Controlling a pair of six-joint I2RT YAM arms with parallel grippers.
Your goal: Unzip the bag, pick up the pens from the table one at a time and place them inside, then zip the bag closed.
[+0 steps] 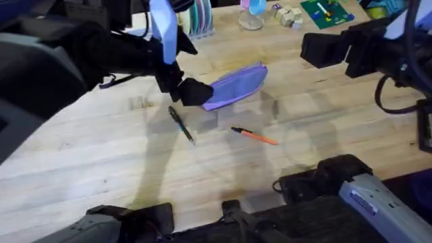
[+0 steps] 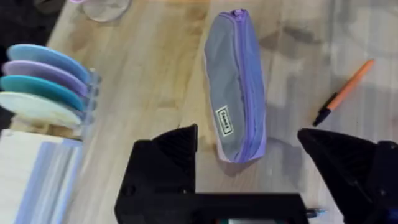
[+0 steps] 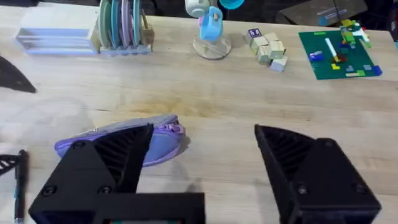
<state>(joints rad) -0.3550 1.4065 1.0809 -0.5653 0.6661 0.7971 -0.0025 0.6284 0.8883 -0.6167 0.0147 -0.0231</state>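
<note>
Unzipping step: both hands open; left hand (image 2: 249, 162) straddles the zipped bag (image 2: 235, 87); next, grip its end.

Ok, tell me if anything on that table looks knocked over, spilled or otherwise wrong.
Nothing stands out. The purple bag lies flat and zipped on the table, the black pen and orange pen rest loose beside it, apart from each other. Both grippers, left and right, are open and empty.
</note>
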